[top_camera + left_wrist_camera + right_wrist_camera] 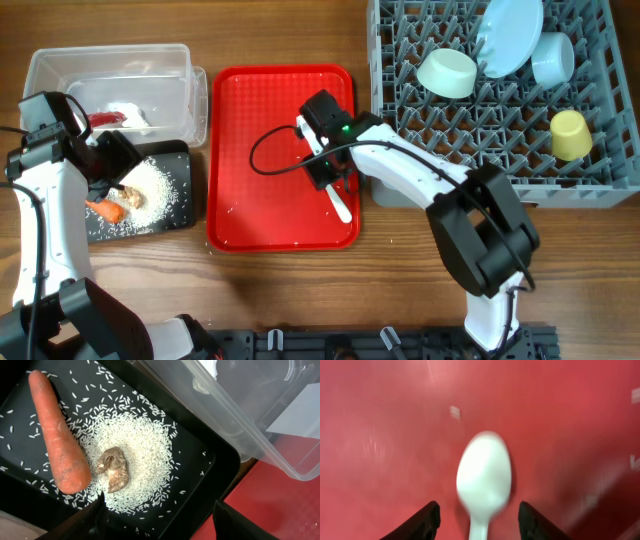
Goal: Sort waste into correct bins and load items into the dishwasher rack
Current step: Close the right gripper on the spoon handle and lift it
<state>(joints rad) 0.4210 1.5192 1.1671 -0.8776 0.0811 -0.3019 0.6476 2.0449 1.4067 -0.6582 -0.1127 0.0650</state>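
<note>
The black tray [190, 190] holds rice grains [155, 185], an orange carrot [105, 209] and a brown lump [132, 196]. My left gripper [115, 170] hovers open over them. The left wrist view shows its open fingers [159, 515] below the carrot [60, 440], lump [114, 467] and rice [145, 445]. The clear tub [60, 65] holds the red-and-white wrapper [107, 119]. My right gripper [330, 175] is open, its fingers [479, 510] either side of the white spoon [484, 475] on the red tray [260, 110]. The grey rack [600, 170] holds the plate [510, 35], green bowl [447, 73], blue bowl [553, 58] and yellow cup [570, 134].
The clear tub's corner [260, 435] shows over the red tray in the left wrist view, with the black tray beside it. A few stray rice grains lie on the red tray [395, 420]. White paper [130, 112] lies in the tub.
</note>
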